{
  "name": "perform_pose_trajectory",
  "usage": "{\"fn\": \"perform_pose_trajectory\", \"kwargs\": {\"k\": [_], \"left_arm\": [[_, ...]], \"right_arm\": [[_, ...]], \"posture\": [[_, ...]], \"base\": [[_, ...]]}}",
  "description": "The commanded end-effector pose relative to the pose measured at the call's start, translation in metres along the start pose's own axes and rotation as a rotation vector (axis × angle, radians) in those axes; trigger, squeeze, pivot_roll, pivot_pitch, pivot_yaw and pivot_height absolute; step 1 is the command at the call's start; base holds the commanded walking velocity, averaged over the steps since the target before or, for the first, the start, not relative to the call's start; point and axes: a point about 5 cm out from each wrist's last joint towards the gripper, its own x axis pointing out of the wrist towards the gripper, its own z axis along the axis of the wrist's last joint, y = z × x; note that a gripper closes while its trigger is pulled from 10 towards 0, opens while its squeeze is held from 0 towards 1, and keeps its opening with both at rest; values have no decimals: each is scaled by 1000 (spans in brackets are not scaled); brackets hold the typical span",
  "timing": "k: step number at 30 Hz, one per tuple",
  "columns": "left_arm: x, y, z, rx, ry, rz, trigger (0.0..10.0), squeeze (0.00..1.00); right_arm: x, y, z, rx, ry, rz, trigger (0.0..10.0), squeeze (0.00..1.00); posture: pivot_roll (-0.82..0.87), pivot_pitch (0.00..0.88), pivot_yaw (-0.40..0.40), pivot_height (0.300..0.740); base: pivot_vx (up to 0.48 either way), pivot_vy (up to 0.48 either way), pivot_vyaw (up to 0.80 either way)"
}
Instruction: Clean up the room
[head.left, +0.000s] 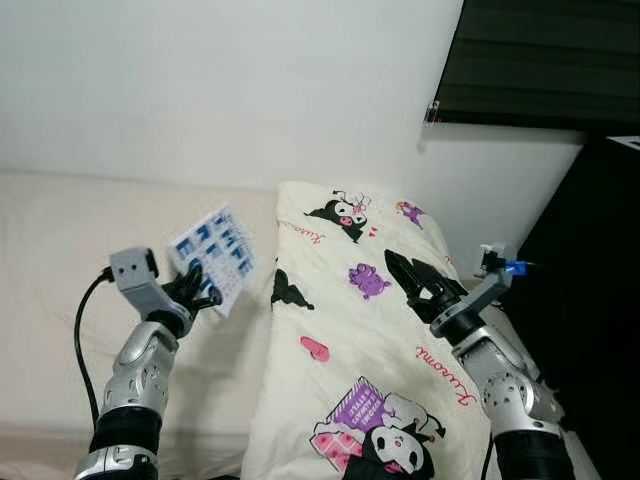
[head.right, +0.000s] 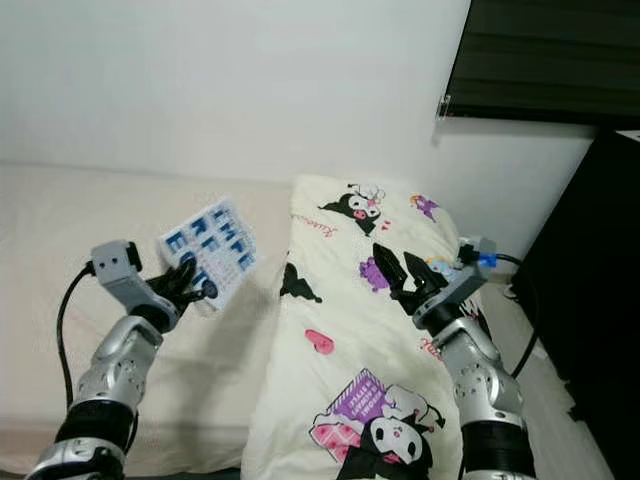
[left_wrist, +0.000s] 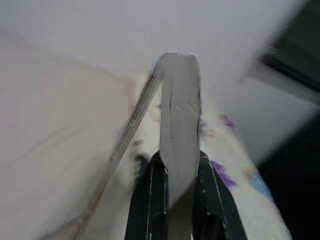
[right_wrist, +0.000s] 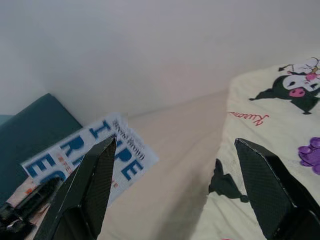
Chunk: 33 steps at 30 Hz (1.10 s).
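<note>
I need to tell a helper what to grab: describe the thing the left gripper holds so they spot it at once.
Start at the cream bed by the white wall, left of the cartoon-print blanket. Above the bare mattress, the left gripper pinches a thin white booklet. Its big blue block letters set it apart from the black and purple cartoon figures nearby.

Both head eyes are looking down at the cream cartoon-printed pillow (head.left: 360, 340); wrist cameras are peering closely along black fingers (right_wrist: 85, 192), sharing it.

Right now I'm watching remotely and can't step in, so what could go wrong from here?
The left end effector grips the blue-lettered booklet only at its lower edge, so it may slip or crease. The open right end effector hovers over the cartoon-print pillow; lowering could snag its fabric.
</note>
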Motion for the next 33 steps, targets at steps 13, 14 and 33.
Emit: {"fn": "perform_pose_trajectory", "kwargs": {"k": [13, 14, 33], "left_arm": [[-10, -61, 60, 326, 2, -870, 10000, 0], [-11, -62, 65, 354, 16, -912, 10000, 0], [-33, -104, 101, 431, 90, -1378, 10000, 0]], "right_arm": [[-28, -5, 54, -171, -66, 145, 10000, 0], [-35, -3, 63, -197, -57, 179, 10000, 0], [-84, 40, 76, -363, 481, 700, 10000, 0]], "posture": [[-39, 0, -51, 740], [-43, 0, -47, 740], [-63, 0, -31, 740]], "base": [[0, 0, 0], [0, 0, 0], [0, 0, 0]]}}
